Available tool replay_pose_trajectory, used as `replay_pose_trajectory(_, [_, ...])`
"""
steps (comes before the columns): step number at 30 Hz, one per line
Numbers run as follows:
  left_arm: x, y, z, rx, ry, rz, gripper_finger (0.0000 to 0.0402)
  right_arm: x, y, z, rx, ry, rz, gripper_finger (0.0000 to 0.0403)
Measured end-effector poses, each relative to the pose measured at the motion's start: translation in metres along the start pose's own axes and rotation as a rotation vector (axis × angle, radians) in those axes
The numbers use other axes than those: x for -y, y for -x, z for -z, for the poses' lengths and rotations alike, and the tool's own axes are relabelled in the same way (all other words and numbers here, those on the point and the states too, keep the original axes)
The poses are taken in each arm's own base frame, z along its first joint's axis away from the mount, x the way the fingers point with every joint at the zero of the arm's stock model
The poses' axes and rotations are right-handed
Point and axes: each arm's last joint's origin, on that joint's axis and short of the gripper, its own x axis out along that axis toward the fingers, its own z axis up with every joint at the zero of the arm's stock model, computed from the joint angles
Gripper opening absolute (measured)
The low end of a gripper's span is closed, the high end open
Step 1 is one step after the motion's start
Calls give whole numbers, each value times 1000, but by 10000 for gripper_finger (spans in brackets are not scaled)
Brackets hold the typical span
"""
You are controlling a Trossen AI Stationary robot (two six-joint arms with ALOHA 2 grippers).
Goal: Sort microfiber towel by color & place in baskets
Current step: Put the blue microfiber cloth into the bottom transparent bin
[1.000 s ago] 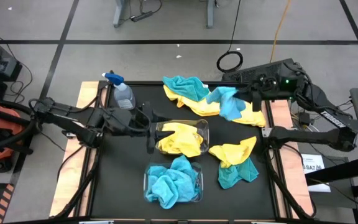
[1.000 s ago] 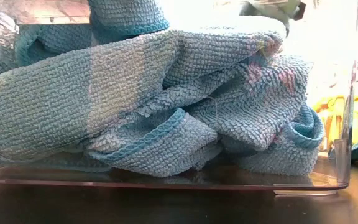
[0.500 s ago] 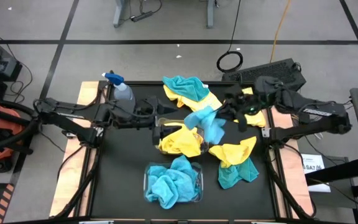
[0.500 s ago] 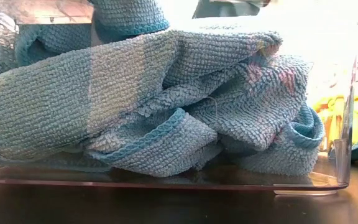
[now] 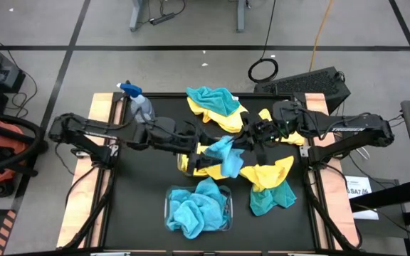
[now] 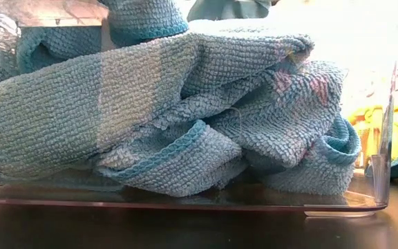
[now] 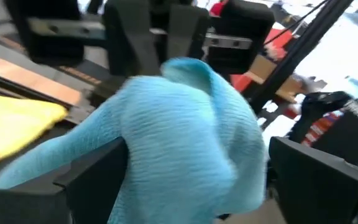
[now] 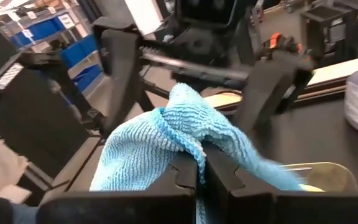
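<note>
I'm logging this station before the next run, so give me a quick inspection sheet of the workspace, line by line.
Surface: black table, wooden side strips.
Job's things: near basket holds teal towels; far basket holds yellow towels, mostly hidden by the arms. One teal towel is held above the far basket. A loose mixed pile lies at the far edge, another pile beside the near basket.
Clutter: spray bottle at far left.
Grippers: right gripper shut on the teal towel; left gripper open around it.
Cables: orange cable and coiled black cable on the floor.
Surroundings: grey floor, equipment at both sides.
</note>
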Motion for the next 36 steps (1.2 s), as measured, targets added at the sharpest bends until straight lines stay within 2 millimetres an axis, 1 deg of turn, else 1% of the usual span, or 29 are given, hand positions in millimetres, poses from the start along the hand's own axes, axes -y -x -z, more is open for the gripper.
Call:
replay_pose_trajectory(7, [-9,-18,14,-41,83,10,388,0,0,0,21,18,64,0])
replay_pose_trajectory(9, [-11,-21,17,-44,96,-2,374,1,0,0,23,23,67,0])
replay_pose_trajectory(11, [-12,-23,18,-39,95,-12,349,1,0,0,22,28,67,0])
replay_pose_trajectory(13, [-12,-23,18,-29,95,-27,312,1,0,0,23,30,67,0])
replay_pose_trajectory(15, [-12,-23,17,-15,81,-36,266,1,0,0,25,31,69,0])
replay_pose_trajectory(18, [-13,-23,16,-10,48,-47,181,1,0,0,16,29,66,0])
replay_pose_trajectory(22, [-10,-22,16,-11,9,-30,56,2,0,4,-27,14,70,0])
replay_pose_trajectory(23, [-9,-22,17,-16,1,-18,31,1,0,6,-43,7,62,0])
replay_pose_trajectory(24, [-7,-22,18,-24,-2,-2,20,1,0,7,-56,-1,53,0])
replay_pose_trajectory(26, [-4,-22,20,-45,2,33,19,-1,0,10,-80,-17,49,6])
replay_pose_trajectory(29, [7,-18,24,-100,12,101,20,-4,-1,16,-135,-30,48,29])
replay_pose_trajectory(32, [23,-9,26,-153,11,166,16,-8,-1,23,-190,-32,52,67])
replay_pose_trajectory(36, [43,0,34,-225,27,230,14,-12,0,30,-252,-30,47,127])
